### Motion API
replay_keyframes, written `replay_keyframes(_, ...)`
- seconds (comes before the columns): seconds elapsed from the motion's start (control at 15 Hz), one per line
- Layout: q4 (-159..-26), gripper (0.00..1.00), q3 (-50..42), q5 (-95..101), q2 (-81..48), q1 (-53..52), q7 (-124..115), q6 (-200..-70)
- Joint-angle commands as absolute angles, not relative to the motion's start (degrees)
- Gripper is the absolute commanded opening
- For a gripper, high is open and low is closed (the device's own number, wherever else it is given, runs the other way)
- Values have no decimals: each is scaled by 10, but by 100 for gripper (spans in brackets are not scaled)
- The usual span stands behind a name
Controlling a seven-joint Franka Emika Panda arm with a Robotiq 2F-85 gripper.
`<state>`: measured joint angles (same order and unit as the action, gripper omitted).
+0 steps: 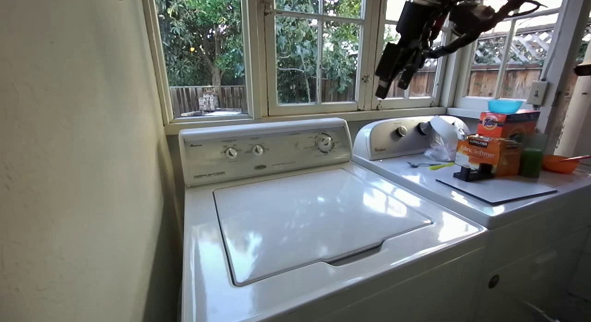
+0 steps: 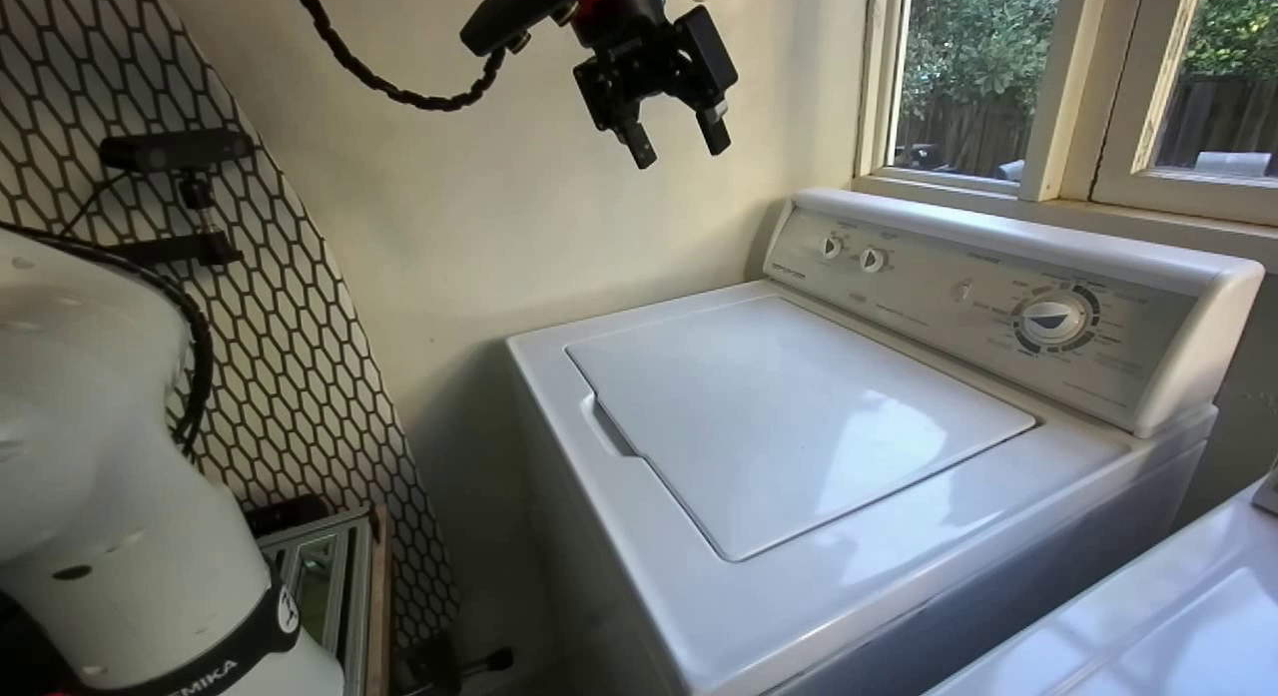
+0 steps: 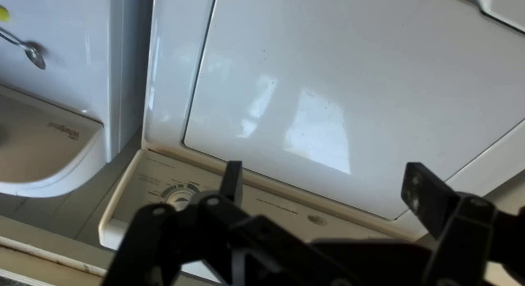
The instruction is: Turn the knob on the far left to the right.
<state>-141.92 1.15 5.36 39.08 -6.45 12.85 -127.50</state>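
Note:
The knob (image 1: 231, 152) is a small round silver-grey dial at the far left of the white washer's control panel (image 1: 286, 158). It also shows in an exterior view (image 2: 831, 247). Its twin knob (image 2: 873, 261) sits just right of it, and the larger timer dial (image 2: 1054, 320) is at the panel's right. In the wrist view the knob is hidden behind the gripper; the timer dial (image 3: 179, 197) is partly covered. My gripper (image 2: 681, 153) hangs in the air above the washer, apart from the panel. Its fingers (image 3: 322, 167) are spread wide with nothing between them.
A second white machine (image 1: 392, 139) stands to the right. It bears a spoon, an orange softener box (image 1: 482, 153), a detergent box, bowls and a white board (image 1: 503, 190). A wall (image 2: 599, 237) rises left of the washer. Windows (image 1: 318, 58) are behind the panel.

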Motion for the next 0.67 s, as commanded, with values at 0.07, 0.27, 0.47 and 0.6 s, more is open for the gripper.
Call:
replay_keyframes(0.07, -1381, 100, 24, 1, 285, -150, 174, -1386)
replay_keyframes(0.27, -1349, 100, 24, -24, 199, -192, 225, -1478)
replay_keyframes(0.47, -1297, 100, 21, -39, 103, -202, 269, -1536)
replay_keyframes(0.6, -1251, 100, 28, -59, 41, -193, 276, -1551)
